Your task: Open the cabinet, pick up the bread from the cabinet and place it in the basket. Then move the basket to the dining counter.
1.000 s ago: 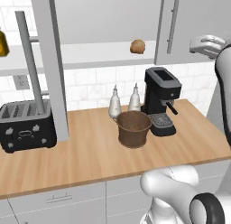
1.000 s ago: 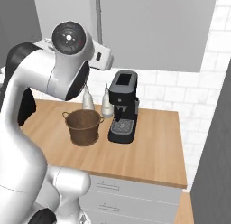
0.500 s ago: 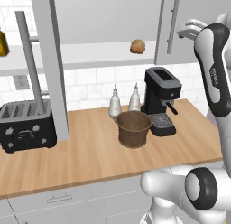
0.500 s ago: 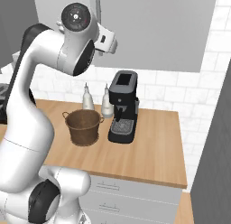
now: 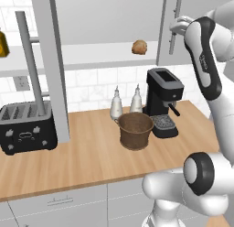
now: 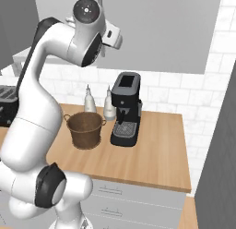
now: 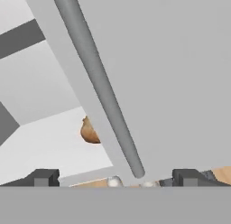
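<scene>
The grey cabinet's left door [image 5: 49, 61] stands swung out, and its right door [image 5: 196, 20] hangs beside my hand. The bread [image 5: 139, 46], a small golden-brown roll, lies on the white inner shelf [image 5: 105, 54]. In the hand view the bread [image 7: 88, 132] peeks from behind the right door's edge. My gripper [image 5: 175, 25] is open at the right door's bar handle [image 5: 173, 27]. The lower end of that handle [image 7: 128, 151] sits between the spread fingertips of the gripper [image 7: 115, 178]. The woven brown basket [image 5: 135, 130] [image 6: 85, 129] stands empty on the worktop. The dining counter is out of view.
A black coffee machine [image 5: 162, 100] stands right of the basket, with two white bottles [image 5: 116, 102] behind it. A black toaster [image 5: 27, 127] sits at the left, under the open door. Grey drawers [image 5: 59, 201] run below the wooden worktop [image 5: 91, 162].
My hand has swung left and a little upward, from the right edge of the left base view to the right door's handle. Bread, basket and doors have not moved.
</scene>
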Robot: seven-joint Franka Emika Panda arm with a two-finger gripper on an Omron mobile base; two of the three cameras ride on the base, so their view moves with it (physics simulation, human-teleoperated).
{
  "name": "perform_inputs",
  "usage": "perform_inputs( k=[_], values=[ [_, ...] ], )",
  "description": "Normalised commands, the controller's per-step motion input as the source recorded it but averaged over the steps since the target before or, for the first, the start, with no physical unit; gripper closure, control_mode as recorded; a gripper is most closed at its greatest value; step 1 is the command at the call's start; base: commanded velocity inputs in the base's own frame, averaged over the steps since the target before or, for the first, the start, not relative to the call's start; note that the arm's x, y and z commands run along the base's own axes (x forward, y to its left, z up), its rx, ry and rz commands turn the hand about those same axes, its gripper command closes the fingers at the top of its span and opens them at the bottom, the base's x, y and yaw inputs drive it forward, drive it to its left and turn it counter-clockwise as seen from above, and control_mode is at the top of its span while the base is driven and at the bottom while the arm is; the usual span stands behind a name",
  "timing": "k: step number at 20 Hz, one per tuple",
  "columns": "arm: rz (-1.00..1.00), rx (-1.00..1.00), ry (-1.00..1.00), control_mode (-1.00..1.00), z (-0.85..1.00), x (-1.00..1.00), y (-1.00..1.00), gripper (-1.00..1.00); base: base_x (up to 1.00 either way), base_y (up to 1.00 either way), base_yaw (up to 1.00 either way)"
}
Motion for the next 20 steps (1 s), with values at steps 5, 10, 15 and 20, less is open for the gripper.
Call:
perform_inputs(
  k=[5, 10, 15, 20],
  values=[
    [0.0, 0.0, 0.0, -1.0, -0.06, 0.44, 0.0, -1.0, 0.0, 0.0, 0.0],
    [0.0, 0.0, 0.0, -1.0, 0.0, 0.38, -0.04, -1.0, 0.0, 0.0, 0.0],
    [0.0, 0.01, 0.0, -1.0, -0.1, 0.24, 0.0, -1.0, 0.0, 0.0, 0.0],
    [0.0, 0.08, 0.0, -1.0, -0.17, 0.19, 0.0, -1.0, 0.0, 0.0, 0.0]
  ],
)
